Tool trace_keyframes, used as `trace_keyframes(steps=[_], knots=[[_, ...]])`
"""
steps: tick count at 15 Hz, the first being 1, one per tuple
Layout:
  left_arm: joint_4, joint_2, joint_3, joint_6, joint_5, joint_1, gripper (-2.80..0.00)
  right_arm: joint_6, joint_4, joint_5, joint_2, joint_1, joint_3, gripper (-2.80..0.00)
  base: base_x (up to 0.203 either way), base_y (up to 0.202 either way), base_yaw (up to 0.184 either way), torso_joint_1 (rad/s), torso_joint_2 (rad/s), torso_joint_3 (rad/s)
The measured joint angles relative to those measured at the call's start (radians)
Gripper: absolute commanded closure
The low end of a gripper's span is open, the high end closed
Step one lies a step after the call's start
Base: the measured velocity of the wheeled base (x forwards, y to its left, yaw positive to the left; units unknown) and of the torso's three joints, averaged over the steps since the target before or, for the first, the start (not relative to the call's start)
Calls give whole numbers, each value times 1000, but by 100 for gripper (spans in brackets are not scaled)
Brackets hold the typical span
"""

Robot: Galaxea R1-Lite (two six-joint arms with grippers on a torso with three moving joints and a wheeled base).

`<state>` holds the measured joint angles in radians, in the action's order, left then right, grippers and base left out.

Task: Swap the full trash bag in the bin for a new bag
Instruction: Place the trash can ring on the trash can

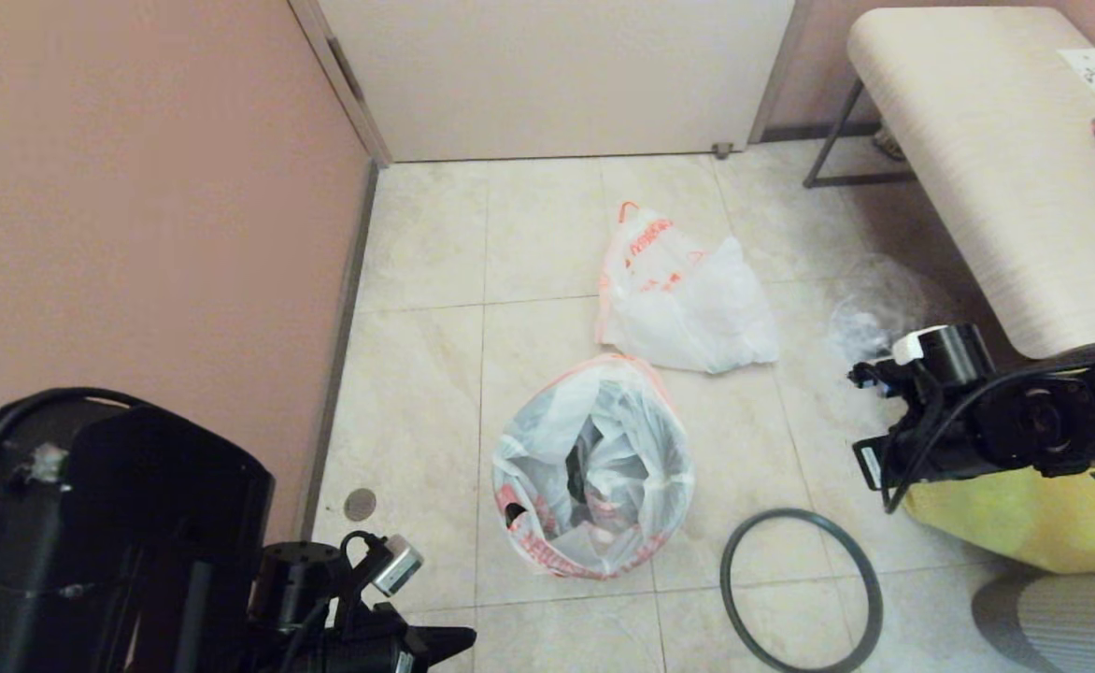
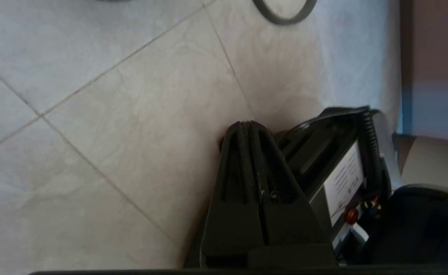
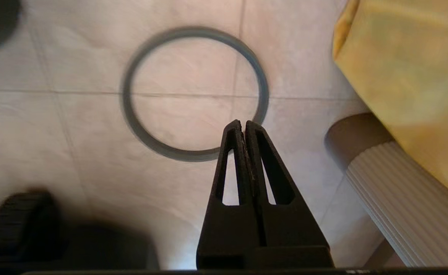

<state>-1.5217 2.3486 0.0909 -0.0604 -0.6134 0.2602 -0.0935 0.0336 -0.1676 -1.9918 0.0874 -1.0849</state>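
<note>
The full trash bag lies on the floor tiles in my head view, lumpy and white with orange-red lettering and an orange loop at its top, well clear of both arms. Just at its 6 o'clock I see the bin, its mouth lined with the new bag, whose pink-orange hem is folded out over the rim and whose red print shows on the near side; dark bin interior shows through the middle. The grey hoop lies flat on the floor at the bin's 4 o'clock, apart from it, not on the rim.

My right claw hangs above the floor with its two fingers pressed together on nothing, its tips over the near edge of the hoop in the right wrist view. The yellow tote sits under that arm, at the hoop's 2 o'clock.

My left claw is parked low at the bin's 8 o'clock, fingers closed flat against each other and empty, pointing along bare tile; a sliver of the hoop shows far ahead of it.

A pale counter stands at the full bag's 2 o'clock
</note>
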Motion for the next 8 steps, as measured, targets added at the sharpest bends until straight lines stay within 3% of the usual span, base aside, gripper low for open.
trace_keyframes(steps=[5, 8], knots=[[0, 12, -1, 0, 0, -2, 0, -123, 300, 43, -335, -132, -65, 0, 0, 0, 0, 0, 0, 0], [0, 14, 2, 0, 0, -6, 0, -171, 350, 71, -504, -170, -190, 0, 0, 0, 0, 0, 0, 0]])
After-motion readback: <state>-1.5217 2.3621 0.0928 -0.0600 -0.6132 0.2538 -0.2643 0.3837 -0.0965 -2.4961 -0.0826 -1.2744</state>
